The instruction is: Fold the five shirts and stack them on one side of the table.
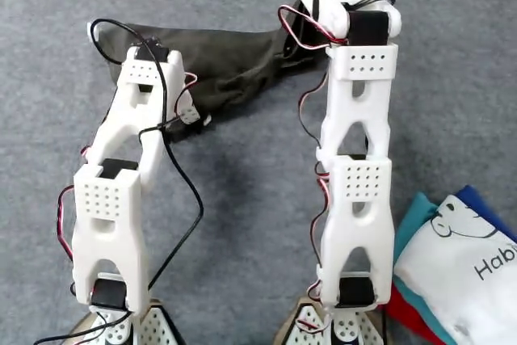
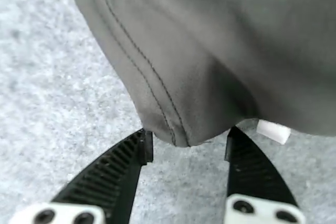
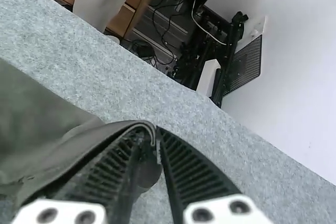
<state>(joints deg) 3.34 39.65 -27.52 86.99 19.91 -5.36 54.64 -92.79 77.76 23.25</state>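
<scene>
Shirt in mid-spread, as I read it from the remote station. The dark olive shirt (image 1: 234,62) lies bunched on the far half of the grey table (image 1: 250,240), drawn into a band between the two arms. The right gripper (image 3: 157,142), at the table's far edge, has its fingers (image 3: 189,174) clamped together on a fold of the fabric, which I judge anchors one end of the shirt so it can be pulled flat. The left gripper (image 2: 187,148) hangs just at a hemmed corner of the shirt, with its fingers (image 2: 115,174) apart on either side of the cloth and not closed on it; I judge a grasp there comes next. The stack of folded shirts (image 1: 452,272) sits at the near right edge, white on top with teal, blue and red beneath, so this shirt is probably the last. The high view gives the whole layout and the stack, but the arms' own bodies hide both sets of jaws. The wrist views supply the grip states, the stitched hem, and a small white tag (image 2: 273,131) beside the left gripper's finger.
</scene>
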